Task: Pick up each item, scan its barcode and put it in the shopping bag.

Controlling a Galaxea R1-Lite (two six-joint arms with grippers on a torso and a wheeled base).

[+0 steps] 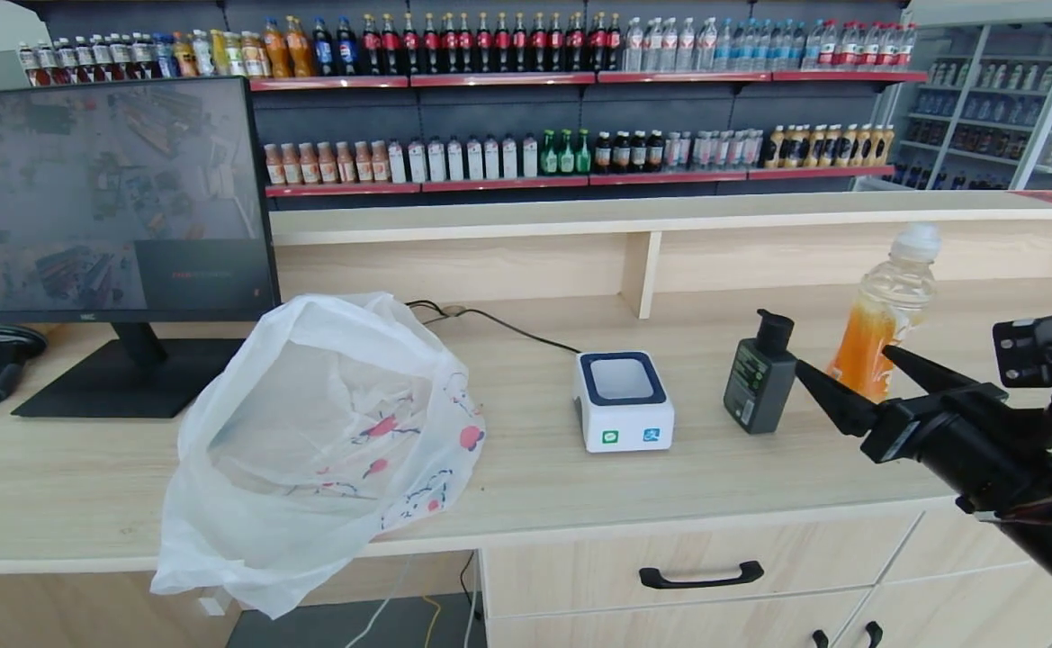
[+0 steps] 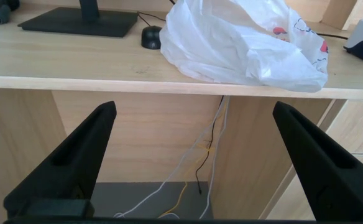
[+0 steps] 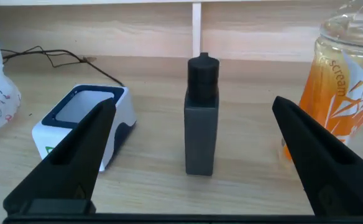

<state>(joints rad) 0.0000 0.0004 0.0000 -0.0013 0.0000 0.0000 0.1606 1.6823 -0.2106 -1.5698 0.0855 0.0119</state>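
My right tool (image 1: 845,358) hangs wide open just in front of the dark pump bottle (image 1: 759,378), which stands upright on the bench (image 1: 526,468) between the scanner (image 1: 623,400) and the orange drink bottle (image 1: 885,315). I judge the pump bottle stiff, flat-sided and fairly light, so I'd close across its body below the neck, never on the pump head, which could give. The drink bottle looks round, smooth and heavy with liquid, likely to slip; I'd take it at mid-body. The shopping bag (image 1: 328,432) is limp, thin plastic. My left tool (image 2: 194,106) waits wide open in front of the bench edge, above the height of its top.
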